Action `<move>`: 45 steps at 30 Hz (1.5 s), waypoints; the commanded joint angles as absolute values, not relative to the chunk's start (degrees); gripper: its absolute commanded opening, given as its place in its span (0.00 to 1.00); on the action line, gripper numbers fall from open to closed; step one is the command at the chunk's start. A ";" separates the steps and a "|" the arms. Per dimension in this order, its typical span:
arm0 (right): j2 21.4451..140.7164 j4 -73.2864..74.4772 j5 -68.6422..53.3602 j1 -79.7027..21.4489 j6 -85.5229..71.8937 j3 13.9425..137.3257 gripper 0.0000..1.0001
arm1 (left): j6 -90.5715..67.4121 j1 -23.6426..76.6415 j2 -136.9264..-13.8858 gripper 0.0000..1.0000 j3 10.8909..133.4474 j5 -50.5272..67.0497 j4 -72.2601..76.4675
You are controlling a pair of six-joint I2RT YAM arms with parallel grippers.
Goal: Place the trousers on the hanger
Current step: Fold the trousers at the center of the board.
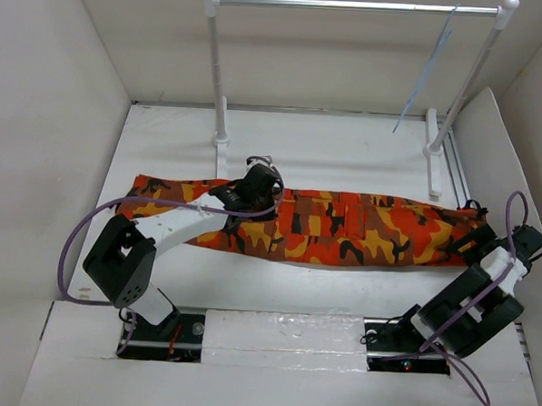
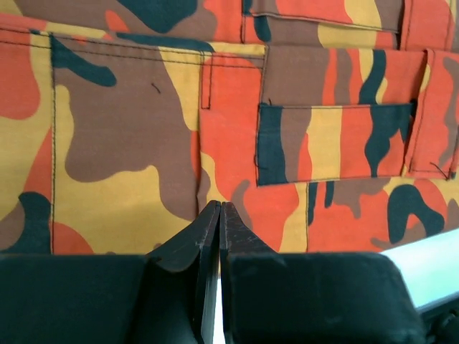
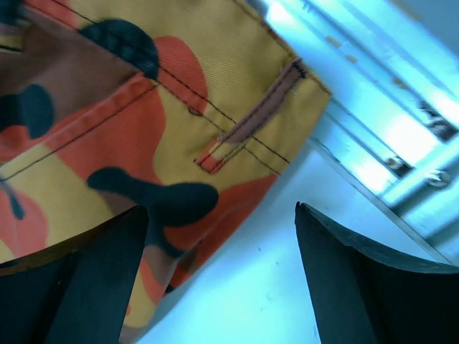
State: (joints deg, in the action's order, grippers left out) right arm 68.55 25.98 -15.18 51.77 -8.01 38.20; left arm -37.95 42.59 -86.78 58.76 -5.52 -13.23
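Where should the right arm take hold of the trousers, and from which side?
Probably the waistband corner beside the belt loop, at the right end of the trousers, approached from the table side. The cloth lies flat, so only an edge lets a finger slip underneath; the right gripper hangs open there.

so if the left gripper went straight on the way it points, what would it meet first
The trousers: the shut left gripper points right at the cloth and may already touch it; depth is unclear.

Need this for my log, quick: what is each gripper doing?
Left gripper: closed, tips over the trousers; pinch cannot be told.
Right gripper: open, holding nothing.
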 commanded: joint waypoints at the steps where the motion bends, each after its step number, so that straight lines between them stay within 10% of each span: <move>1: 74.26 20.04 -19.69 51.94 -9.93 36.65 0.89 | -37.18 41.14 -87.19 0.00 58.54 -7.21 -12.57; 7: 74.53 8.28 -21.43 51.94 -19.31 30.07 0.90 | -36.21 38.67 -83.06 0.00 55.02 -7.99 -11.60; 10: 78.39 -2.86 -25.55 51.94 -23.11 27.69 0.62 | -36.39 38.67 -83.40 0.00 54.49 -8.88 -12.30; 14: 81.39 -7.21 -28.99 50.63 -21.46 30.40 0.00 | -37.79 38.67 -84.11 0.00 52.39 -9.14 -12.22; 26: 49.77 20.03 -20.14 31.14 -16.44 56.74 0.00 | -40.08 50.71 -92.02 0.00 61.26 -10.55 -10.38; 45: 50.80 31.65 -2.48 0.73 -13.09 85.52 0.00 | -40.69 67.23 -119.87 0.00 82.52 4.12 -6.05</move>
State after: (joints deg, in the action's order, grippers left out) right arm 51.68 36.77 -8.32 7.01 -11.94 82.15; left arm -40.42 66.08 -115.90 77.73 0.16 -4.43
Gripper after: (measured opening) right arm 0.079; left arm 0.003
